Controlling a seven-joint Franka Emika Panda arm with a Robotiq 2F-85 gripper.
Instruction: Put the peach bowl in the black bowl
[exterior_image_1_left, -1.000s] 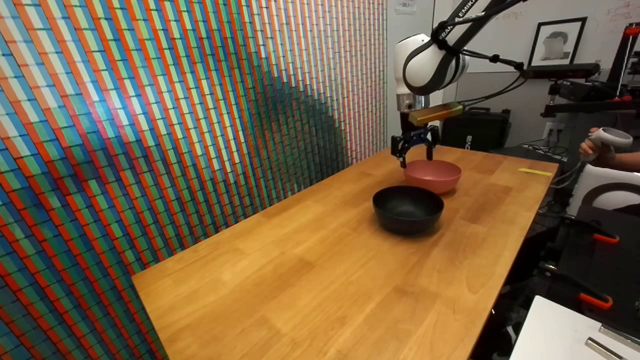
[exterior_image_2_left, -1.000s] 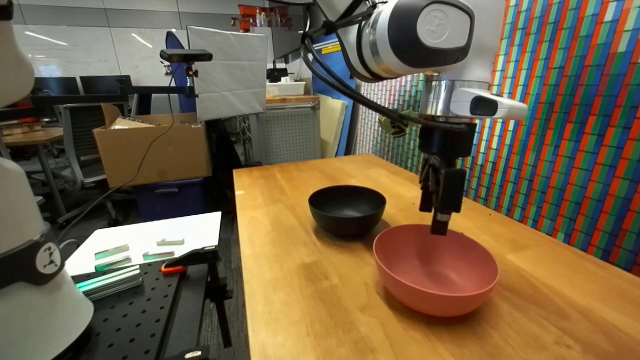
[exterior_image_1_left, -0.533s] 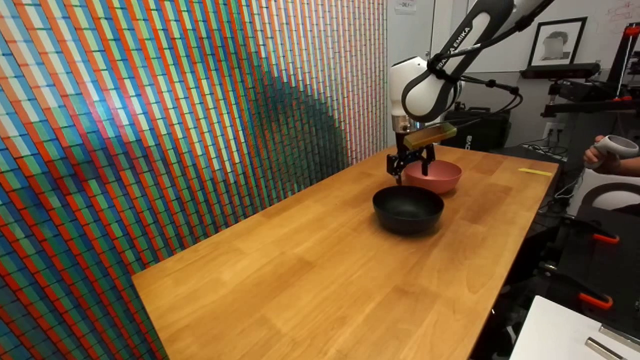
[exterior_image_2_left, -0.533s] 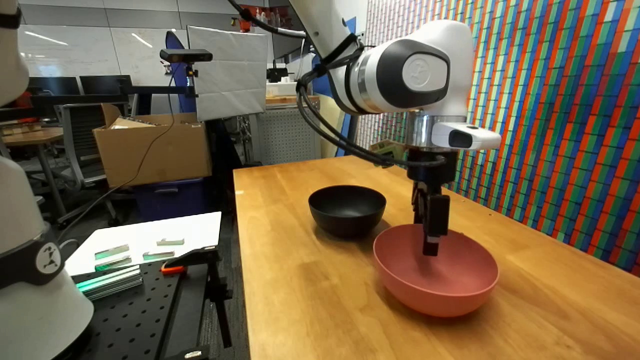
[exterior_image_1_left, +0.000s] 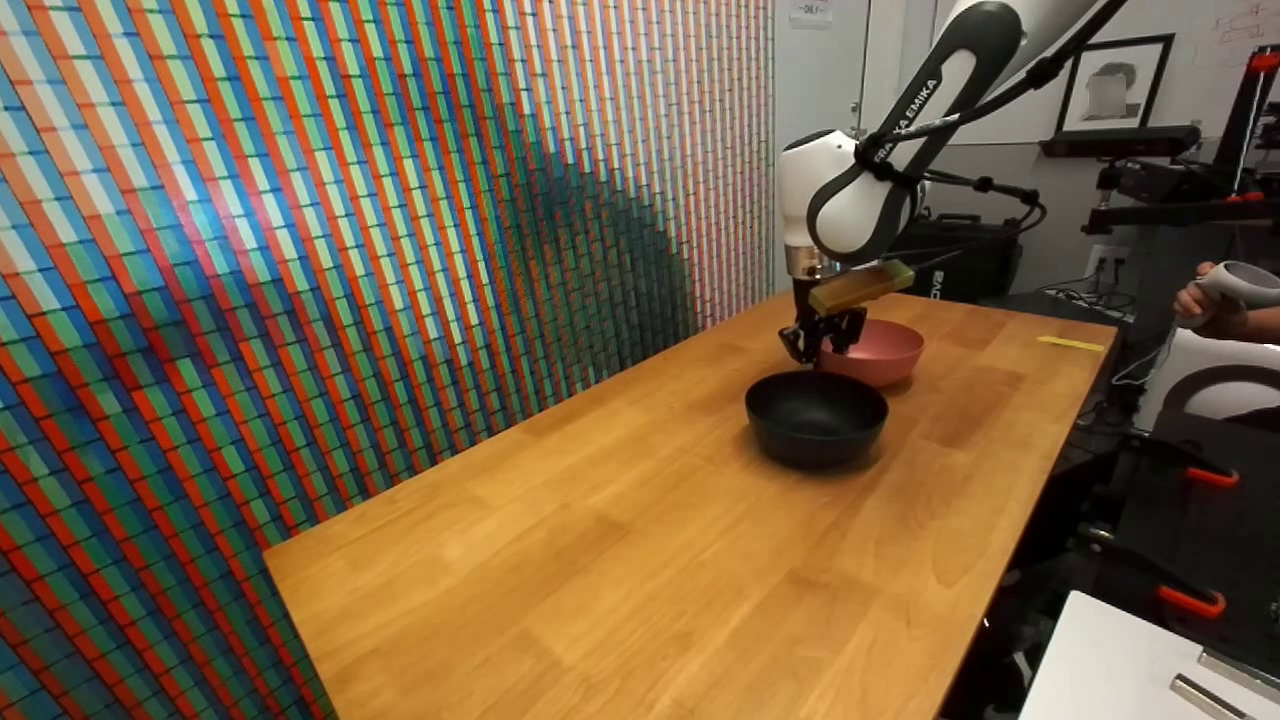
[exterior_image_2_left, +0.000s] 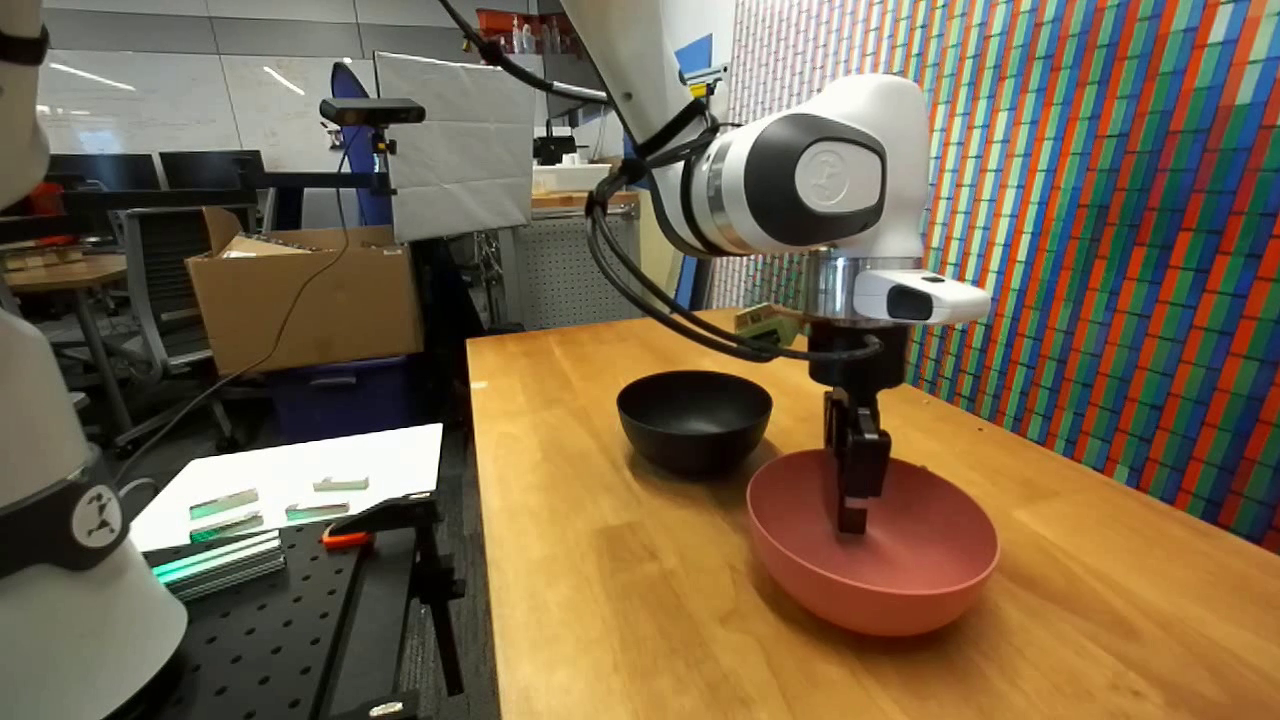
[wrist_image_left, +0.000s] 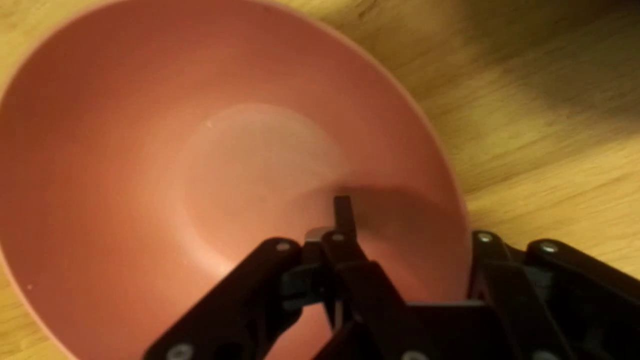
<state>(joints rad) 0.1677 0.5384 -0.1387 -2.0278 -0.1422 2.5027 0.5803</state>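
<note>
The peach bowl (exterior_image_2_left: 905, 600), salmon-pink and shallow, rests upright on the table. The black bowl (exterior_image_1_left: 816, 430) stands close beside it, as both exterior views show. My gripper (exterior_image_1_left: 828, 354) straddles the peach bowl's rim on the side near the black bowl. One of its fingers (wrist_image_left: 344, 212) reaches down inside the bowl; the other is outside the wall, its tip hidden in the wrist view. A gap shows between the inner finger and the wall, so the jaws are partly open, around the rim but not clamped on it.
The wooden table (exterior_image_1_left: 600, 540) runs along a colourful tiled wall (exterior_image_2_left: 1120, 300). A strip of yellow tape (exterior_image_1_left: 1070, 343) lies near its far edge. Beside the table stands a low white-topped stand (exterior_image_2_left: 300, 480) with several small pieces. Cables (exterior_image_2_left: 680, 290) hang from the arm.
My gripper has come down, so one finger is deeper in the peach bowl. Its fingers have drawn closer together in the last half second. Both bowls stay put.
</note>
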